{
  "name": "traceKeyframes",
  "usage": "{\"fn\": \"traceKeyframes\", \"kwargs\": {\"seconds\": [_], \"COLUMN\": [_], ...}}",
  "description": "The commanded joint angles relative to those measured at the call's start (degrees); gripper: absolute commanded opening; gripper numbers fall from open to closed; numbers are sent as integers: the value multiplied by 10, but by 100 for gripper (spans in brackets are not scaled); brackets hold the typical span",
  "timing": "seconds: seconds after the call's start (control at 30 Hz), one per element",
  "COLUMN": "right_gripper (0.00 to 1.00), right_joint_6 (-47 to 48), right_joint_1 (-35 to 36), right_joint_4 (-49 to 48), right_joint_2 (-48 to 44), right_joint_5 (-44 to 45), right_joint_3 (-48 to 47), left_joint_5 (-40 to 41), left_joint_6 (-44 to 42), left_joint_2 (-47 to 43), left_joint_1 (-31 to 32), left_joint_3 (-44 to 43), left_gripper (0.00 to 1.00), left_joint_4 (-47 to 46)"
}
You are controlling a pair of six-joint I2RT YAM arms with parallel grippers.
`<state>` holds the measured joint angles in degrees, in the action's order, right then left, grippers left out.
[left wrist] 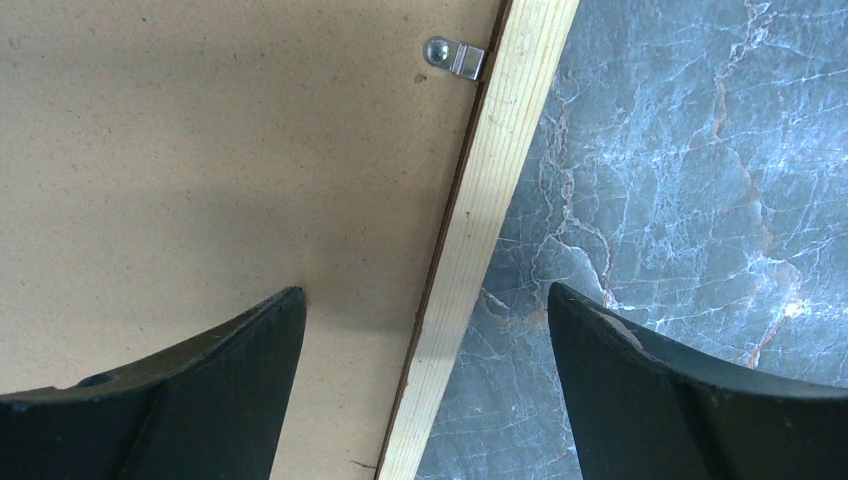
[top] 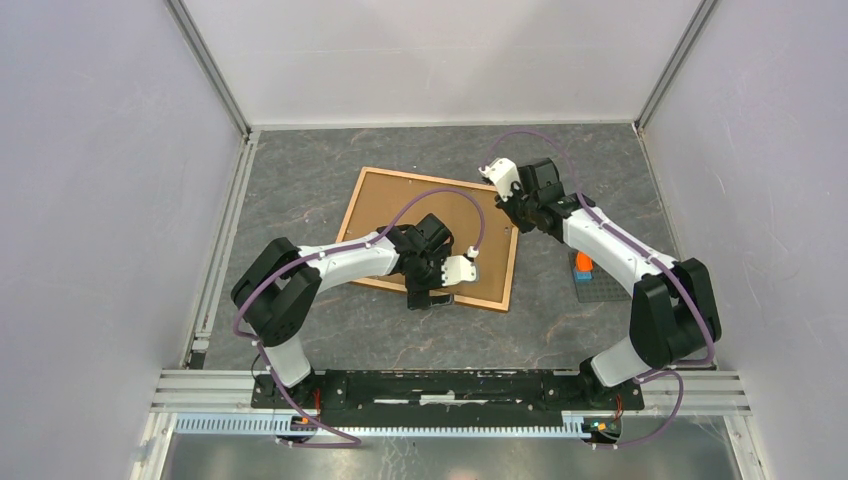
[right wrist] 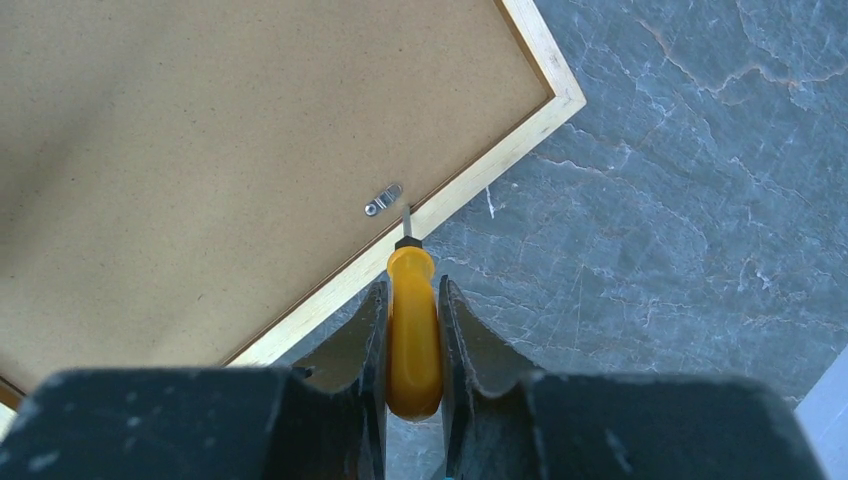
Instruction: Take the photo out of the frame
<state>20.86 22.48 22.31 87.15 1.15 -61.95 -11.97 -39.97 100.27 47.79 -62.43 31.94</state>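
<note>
Toward the tabletop [top: 300, 190] centre, the frame [top: 385, 210] is laid back-side up, askew. Its near moulding is straddled by the left gripper [left wrist: 425, 300], jaws held wide apart. A yellow-handled screwdriver [right wrist: 412, 345] is clamped in the right gripper [right wrist: 412, 290], tip just beside a metal clip [right wrist: 383, 199] on the frame's back.

We see the frame [top: 385, 215] lying back-up, left gripper [top: 429, 298] over its near edge, right gripper [top: 508, 207] at its far right corner.
</note>
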Motion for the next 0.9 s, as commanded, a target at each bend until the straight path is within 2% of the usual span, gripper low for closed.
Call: {"fn": "traceKeyframes", "kwargs": {"seconds": [0.0,0.2,0.67,0.87], "right_gripper": [0,0,0,0], "right_joint_6": [-19,-26,-26,-24], "right_joint_1": [-4,-6,-11,-39], "right_joint_4": [-2,-2,-9,-3], "right_joint_2": [2,1,9,0], "right_joint_5": [-32,-84,-131,-165], "right_joint_3": [-2,4,-1,-20], "left_joint_5": [-3,-4,-3,-15], "left_joint_6": [-10,-7,-4,20], "left_joint_2": [10,7,-3,-10], "left_joint_1": [5,5,5,4], "left_joint_3": [1,6,19,20], "left_gripper": [96,95,96,97], "left_joint_4": [0,0,-1,-9]}}
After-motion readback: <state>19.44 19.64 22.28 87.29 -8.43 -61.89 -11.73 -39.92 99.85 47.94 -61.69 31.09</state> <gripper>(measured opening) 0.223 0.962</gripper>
